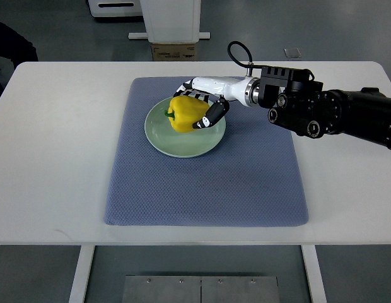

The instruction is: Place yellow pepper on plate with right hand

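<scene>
Lying on the white table [50, 158], a blue-grey mat [208, 189], and sitting on its upper middle part, 1 pale green plate [176, 146]. Resting over the plate, the yellow pepper [185, 113], its green stem pointing left, touching or just above the plate surface, not possible to tell which. Reaching in from the right edge, the right hand [205, 104], fingers [214, 115] curling around the pepper and gripping it from the right and back side.

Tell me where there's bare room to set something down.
Free: the blue mat in front of the plate, and the white table to the mat's left. Crowded: the plate, with the yellow pepper and right robot hand.
</scene>
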